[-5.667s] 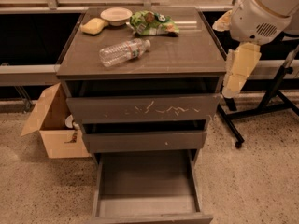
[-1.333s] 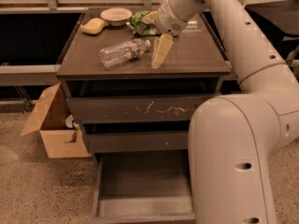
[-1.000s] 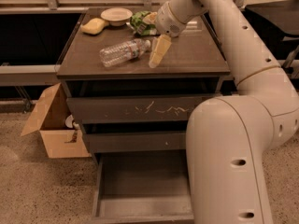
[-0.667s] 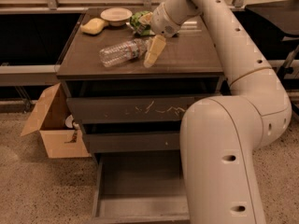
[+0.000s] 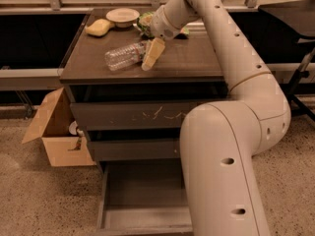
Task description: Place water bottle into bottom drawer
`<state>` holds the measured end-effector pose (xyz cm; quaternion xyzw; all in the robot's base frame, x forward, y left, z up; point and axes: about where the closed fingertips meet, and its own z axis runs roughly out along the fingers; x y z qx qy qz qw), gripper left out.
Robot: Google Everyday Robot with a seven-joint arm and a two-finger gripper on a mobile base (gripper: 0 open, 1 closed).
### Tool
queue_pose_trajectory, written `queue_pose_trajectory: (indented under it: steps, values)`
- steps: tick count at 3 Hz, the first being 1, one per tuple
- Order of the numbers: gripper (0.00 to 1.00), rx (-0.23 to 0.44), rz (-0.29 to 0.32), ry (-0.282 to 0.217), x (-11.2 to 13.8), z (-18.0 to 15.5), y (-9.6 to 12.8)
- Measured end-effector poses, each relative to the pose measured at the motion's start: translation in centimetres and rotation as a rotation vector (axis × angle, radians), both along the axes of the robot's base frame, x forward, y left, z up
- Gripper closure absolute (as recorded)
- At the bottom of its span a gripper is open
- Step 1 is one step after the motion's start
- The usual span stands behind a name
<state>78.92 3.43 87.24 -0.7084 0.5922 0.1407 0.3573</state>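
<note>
While our pincer (image 5: 152,53) sits at the water bottle's (image 5: 123,56) right end (wide open), that bottle looks light, crushable: grip mid-ribs.

One claw (image 5: 149,59) beside one water bottle (image 5: 122,56), three drawers (image 5: 133,115) (image 5: 134,149) (image 5: 143,190), one bowl (image 5: 122,16), one box (image 5: 60,140).

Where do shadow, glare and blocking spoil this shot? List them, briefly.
Camera view: the cabinet top is evenly lit, with no strong glare. Camera view: the clear water bottle shows pale glints, and the gripper sits at its right end. Camera view: the gaps above the drawer fronts are black. Camera view: the robot arm hides the bottom drawer's right side.
</note>
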Motion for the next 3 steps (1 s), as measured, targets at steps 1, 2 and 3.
queue_pose_trajectory:
  steps: [1, 2, 3]
  values:
    - [0.00, 0.024, -0.006, 0.025, 0.3, -0.8, 2.0]
    - [0.00, 0.038, -0.010, 0.052, 0.3, -1.5, 2.8]
    - [0.26, 0.057, -0.022, 0.090, 0.2, -2.4, 3.1]
